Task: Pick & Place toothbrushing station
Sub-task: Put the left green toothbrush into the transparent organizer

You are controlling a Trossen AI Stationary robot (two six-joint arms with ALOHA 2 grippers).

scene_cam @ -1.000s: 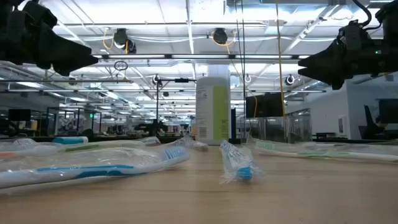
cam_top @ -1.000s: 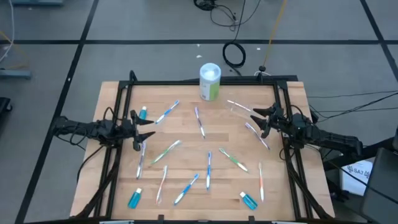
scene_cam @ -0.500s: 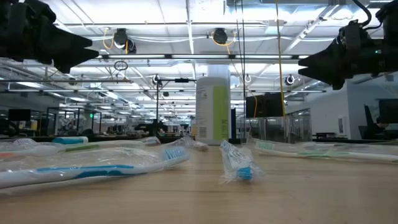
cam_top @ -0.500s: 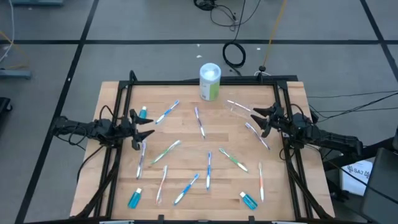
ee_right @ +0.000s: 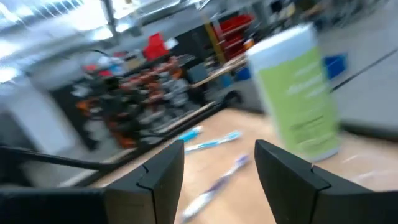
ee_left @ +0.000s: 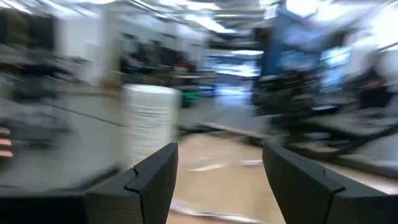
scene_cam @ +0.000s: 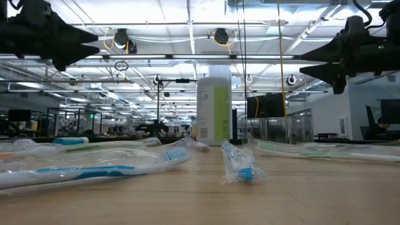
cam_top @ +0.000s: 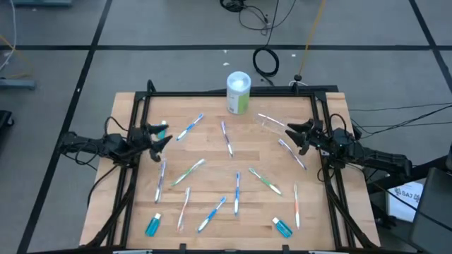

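Several slim toothbrushes in clear wrappers lie flat and scattered over the wooden table, among them a blue one and a green one. Small teal tubes lie at the left, near left and near right. My left gripper hovers open over the table's left side, close to the left tube, showing at the upper left of the low view. My right gripper hovers open over the right side, above a wrapped toothbrush. Both are level and hold nothing.
A white canister with a green label stands upright at the table's far middle. A black frame runs along the far, left and right edges. Cables lie on the floor beyond the far edge.
My left gripper has tipped upward, risen slightly and swung toward the table's far edge. My right gripper has rolled about its own pointing line while staying in place. No toothbrush or tube has moved.
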